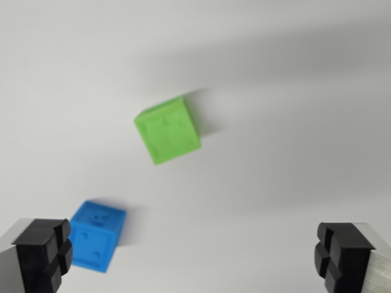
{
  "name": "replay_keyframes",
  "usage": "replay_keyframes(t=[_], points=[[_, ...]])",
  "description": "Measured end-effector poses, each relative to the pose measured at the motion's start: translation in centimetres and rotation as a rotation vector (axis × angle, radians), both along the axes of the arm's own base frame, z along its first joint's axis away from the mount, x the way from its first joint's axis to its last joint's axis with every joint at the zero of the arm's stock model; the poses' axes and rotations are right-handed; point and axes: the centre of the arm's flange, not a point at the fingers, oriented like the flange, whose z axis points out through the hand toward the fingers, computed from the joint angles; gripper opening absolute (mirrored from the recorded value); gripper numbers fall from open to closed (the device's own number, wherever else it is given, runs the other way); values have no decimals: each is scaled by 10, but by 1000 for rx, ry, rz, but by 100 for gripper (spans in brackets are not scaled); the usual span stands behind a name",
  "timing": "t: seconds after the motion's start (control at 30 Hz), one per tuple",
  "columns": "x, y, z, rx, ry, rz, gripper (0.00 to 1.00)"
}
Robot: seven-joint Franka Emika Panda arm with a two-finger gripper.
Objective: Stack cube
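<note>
my claw (192, 259) is spread wide, with nothing between its two fingers. each finger ends in a black, blocky pad with a stepped, notched face, matte like rubber or hard plastic, set on a dull brushed-metal body. one pad (44, 253) sits at the wrist view's lower left, the other (343, 253) at the lower right, and the gap between them shows only bare surface.

just beside my left-hand pad, nearly touching it in the picture, is the blue cube (96, 236). it looks like moulded plastic, smooth and slightly glossy, with small embossed marks on its top and front faces that i cannot read through the blur. it rests flat.

further out, near the middle of the view and well apart from the blue one, lies the green cube (167, 130), the same kind of plastic block with faint raised marks on top, turned at an angle to my fingers.

both rest on a plain white tabletop (293, 152), smooth and matte, crossed by soft grey shadows.
</note>
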Motion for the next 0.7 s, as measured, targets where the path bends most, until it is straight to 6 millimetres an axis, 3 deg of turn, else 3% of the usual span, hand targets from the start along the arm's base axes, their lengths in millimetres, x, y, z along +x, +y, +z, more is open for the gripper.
replay_keyframes(t=[0.7], points=[[-35, 40, -53, 9, 6, -94, 100]])
